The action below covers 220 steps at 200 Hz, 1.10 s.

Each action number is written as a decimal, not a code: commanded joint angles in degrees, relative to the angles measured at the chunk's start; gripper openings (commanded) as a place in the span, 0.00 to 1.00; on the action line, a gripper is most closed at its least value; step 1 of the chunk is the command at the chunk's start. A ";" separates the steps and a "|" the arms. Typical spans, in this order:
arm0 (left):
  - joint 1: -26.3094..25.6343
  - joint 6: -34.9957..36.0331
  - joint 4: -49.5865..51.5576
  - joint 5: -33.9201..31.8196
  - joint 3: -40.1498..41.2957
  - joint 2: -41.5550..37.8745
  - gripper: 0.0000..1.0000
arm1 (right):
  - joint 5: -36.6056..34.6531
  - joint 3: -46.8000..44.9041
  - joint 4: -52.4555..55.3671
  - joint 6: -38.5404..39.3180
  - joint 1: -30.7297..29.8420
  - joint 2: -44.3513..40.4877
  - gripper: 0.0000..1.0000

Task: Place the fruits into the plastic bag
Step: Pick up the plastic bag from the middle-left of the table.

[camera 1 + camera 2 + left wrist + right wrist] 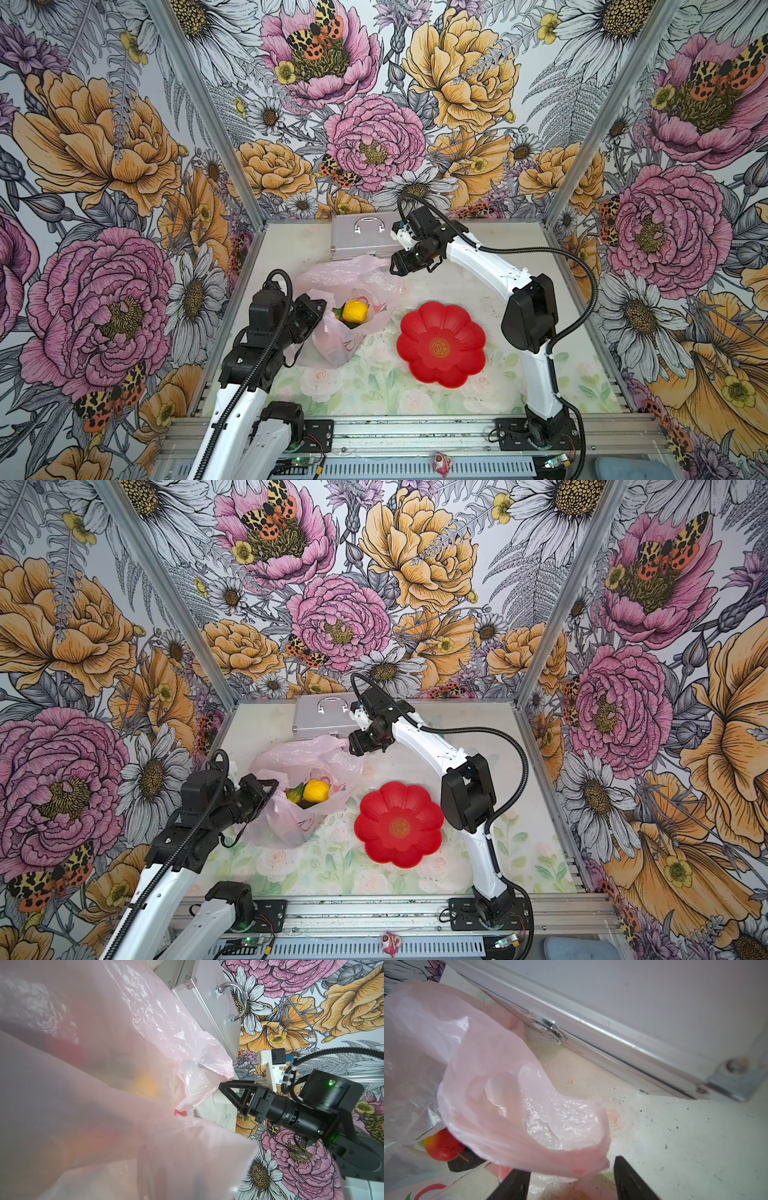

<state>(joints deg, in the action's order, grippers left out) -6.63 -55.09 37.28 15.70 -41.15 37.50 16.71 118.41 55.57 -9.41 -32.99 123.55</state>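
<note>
The pale-pink plastic bag (345, 274) lies left of centre in both top views, mouth up. Inside it a yellow lemon (354, 311) rests against a green fruit (296, 793). The right wrist view also shows a red-orange fruit (443, 1147) and a dark one (465, 1162) under the film. My left gripper (326, 309) is shut on the bag's near-left rim, and bag film (104, 1043) covers its wrist view. My right gripper (394, 266) is open at the bag's far-right side. The bag's loop handle (529, 1126) hangs between its two fingers.
A red flower-shaped plate (440, 345) lies right of the bag with nothing on it. A silver metal case (361, 237) stands against the back wall just behind the bag and the right gripper. Floral walls close in three sides. A small pink item (440, 463) sits on the front rail.
</note>
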 commanded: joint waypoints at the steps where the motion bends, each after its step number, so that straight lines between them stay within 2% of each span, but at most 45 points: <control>1: 0.97 1.61 1.20 1.48 -1.13 -0.83 0.00 | -0.99 4.61 -0.38 0.19 -0.22 1.70 0.61; 14: 1.51 1.89 2.01 1.67 -1.30 -1.18 0.00 | -1.02 6.09 -0.24 0.01 -0.23 2.75 0.57; 30: 2.36 2.29 3.11 2.02 -1.63 -1.61 0.00 | -1.31 7.14 -0.20 -0.30 -0.13 3.28 0.47; 76: 5.24 4.08 6.31 3.44 -2.95 -2.88 0.00 | -1.44 8.67 -0.03 -1.01 0.12 3.04 0.00; 112: 7.66 5.81 8.13 4.91 -6.11 -2.80 0.00 | 0.24 9.05 -0.11 -4.34 0.34 -2.86 0.00; 142: 9.00 6.04 8.45 4.78 -12.41 -0.73 0.00 | 3.64 12.36 -0.11 -8.37 0.56 -8.83 0.00; 169: 9.01 6.43 8.43 3.51 -21.36 2.94 0.00 | 8.24 19.86 -0.20 -13.23 0.56 -11.25 0.00; 201: 9.42 8.53 9.31 3.18 -32.45 8.55 0.00 | 12.11 31.15 -0.16 -18.48 0.47 -9.88 0.00; 220: 9.66 9.12 9.63 4.21 -36.43 11.35 0.00 | 13.44 35.60 -0.27 -21.05 0.39 -9.13 0.00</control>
<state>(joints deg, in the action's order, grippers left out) 2.24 -48.36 46.94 19.14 -73.21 46.19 26.98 149.14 56.69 -25.06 -32.82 114.67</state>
